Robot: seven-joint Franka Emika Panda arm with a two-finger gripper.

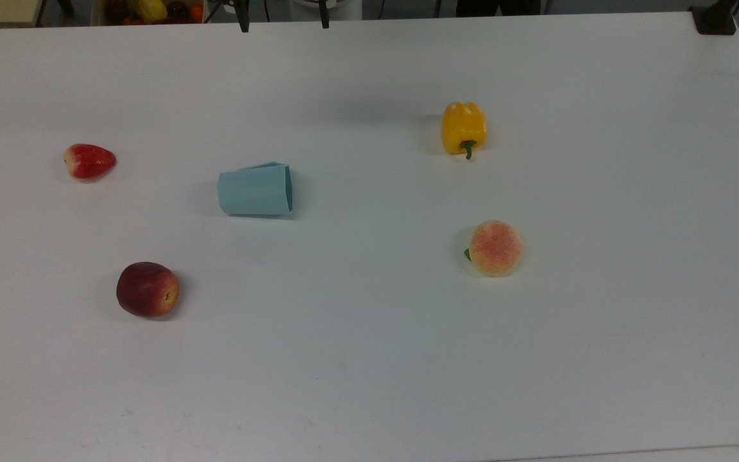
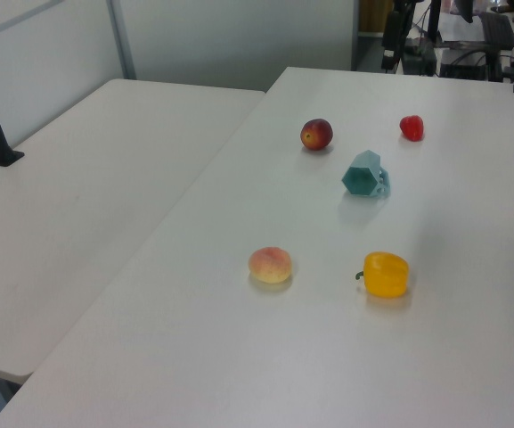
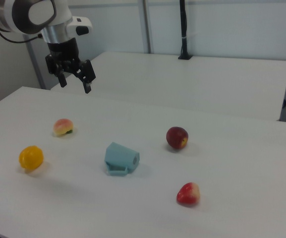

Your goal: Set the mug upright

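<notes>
High above the desk (image 3: 222, 163), the gripper (image 3: 75, 81) points down, fingers spread wide, holding nothing. Mid-desk, the mug (image 1: 255, 189) (image 2: 364, 174) (image 3: 121, 158) lies on its side, empty, apart from the fruit.

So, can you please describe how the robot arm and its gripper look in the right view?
The arm has smooth white rounded segments, with a grey round cap on one joint and dark bands between the segments. A thin black cable runs beside it. The gripper is black, with a blocky body and two short dark fingers.
</notes>
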